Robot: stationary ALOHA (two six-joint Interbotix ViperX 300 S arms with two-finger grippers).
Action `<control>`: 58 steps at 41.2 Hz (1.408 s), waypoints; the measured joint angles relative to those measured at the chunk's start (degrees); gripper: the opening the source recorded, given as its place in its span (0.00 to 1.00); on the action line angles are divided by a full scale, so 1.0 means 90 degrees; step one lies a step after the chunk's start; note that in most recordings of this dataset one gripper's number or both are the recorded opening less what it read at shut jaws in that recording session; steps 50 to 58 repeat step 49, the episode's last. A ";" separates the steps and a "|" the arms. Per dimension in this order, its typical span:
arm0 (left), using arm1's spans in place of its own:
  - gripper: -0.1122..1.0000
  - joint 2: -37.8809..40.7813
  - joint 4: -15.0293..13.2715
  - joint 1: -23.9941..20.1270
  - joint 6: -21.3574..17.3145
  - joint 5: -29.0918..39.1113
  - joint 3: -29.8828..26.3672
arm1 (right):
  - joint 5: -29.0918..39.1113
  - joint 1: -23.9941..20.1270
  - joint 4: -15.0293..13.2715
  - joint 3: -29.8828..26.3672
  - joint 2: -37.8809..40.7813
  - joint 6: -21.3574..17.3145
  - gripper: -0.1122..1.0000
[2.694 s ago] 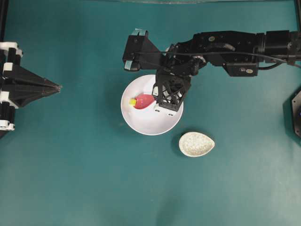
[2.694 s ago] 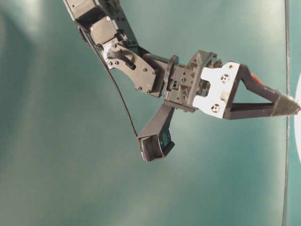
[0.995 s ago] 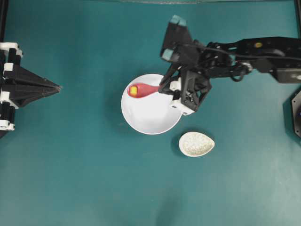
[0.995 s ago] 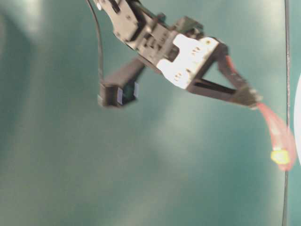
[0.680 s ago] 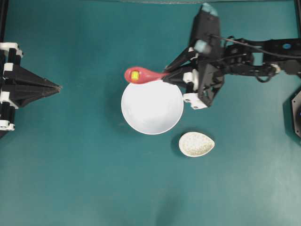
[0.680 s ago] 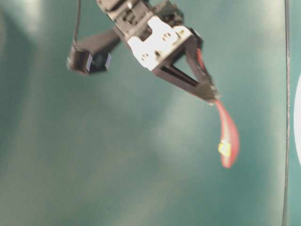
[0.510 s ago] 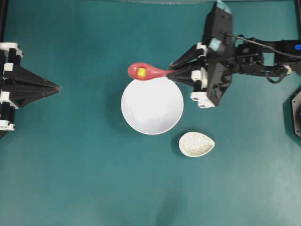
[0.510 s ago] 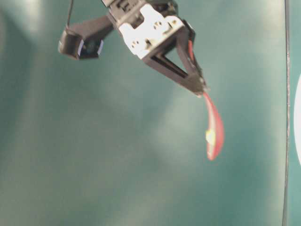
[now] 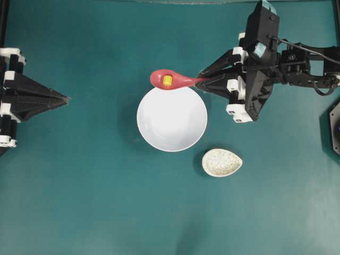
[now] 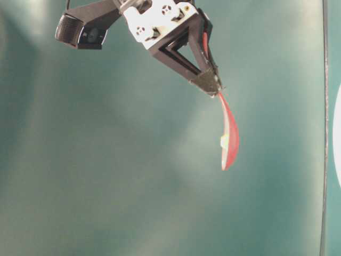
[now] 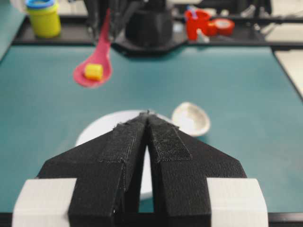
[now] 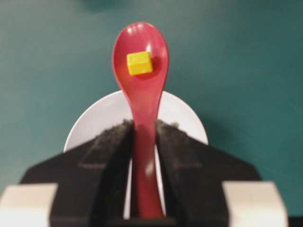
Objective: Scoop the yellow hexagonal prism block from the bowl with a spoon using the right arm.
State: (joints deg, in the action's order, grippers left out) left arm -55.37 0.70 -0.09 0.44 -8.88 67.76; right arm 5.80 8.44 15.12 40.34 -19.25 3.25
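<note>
My right gripper (image 9: 203, 81) (image 12: 142, 125) is shut on the handle of the pink-red spoon (image 9: 171, 80) (image 12: 141, 71) (image 10: 229, 136) (image 11: 93, 66). The yellow hexagonal prism block (image 9: 167, 79) (image 12: 139, 63) (image 11: 93, 71) (image 10: 225, 141) lies in the spoon's scoop. The spoon hangs in the air over the far rim of the white bowl (image 9: 172, 127) (image 12: 109, 118) (image 11: 102, 127), and nothing lies in the bowl. My left gripper (image 9: 66, 98) (image 11: 147, 114) rests far to the left, shut, with nothing in it.
A small speckled cream spoon rest (image 9: 222, 162) (image 11: 191, 119) sits on the teal table just right of and below the bowl. A yellow jar (image 11: 43, 18) and red items (image 11: 198, 22) stand beyond the table's far edge.
The right arm has lifted the spoon with the yellow block out of the bowl and carried it up and to the right, past the bowl's far rim. The left arm has not moved.
</note>
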 measured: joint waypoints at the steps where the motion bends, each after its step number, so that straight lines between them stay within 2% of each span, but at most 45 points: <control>1: 0.10 0.0000 0.0000 0.0000 0.0000 0.0010 0.0000 | 0.0010 -0.0020 0.0000 0.0000 0.0000 0.0000 0.31; 15: 0.10 0.0000 0.0000 -0.0010 0.0020 0.0010 0.0000 | 0.0029 -0.0352 0.0078 0.0010 -0.0049 -0.0098 0.31; 58: 0.10 -0.0205 0.0000 0.0000 -0.0039 0.0186 0.0000 | 0.0029 -0.0332 0.0107 0.0039 -0.0322 -0.0078 0.31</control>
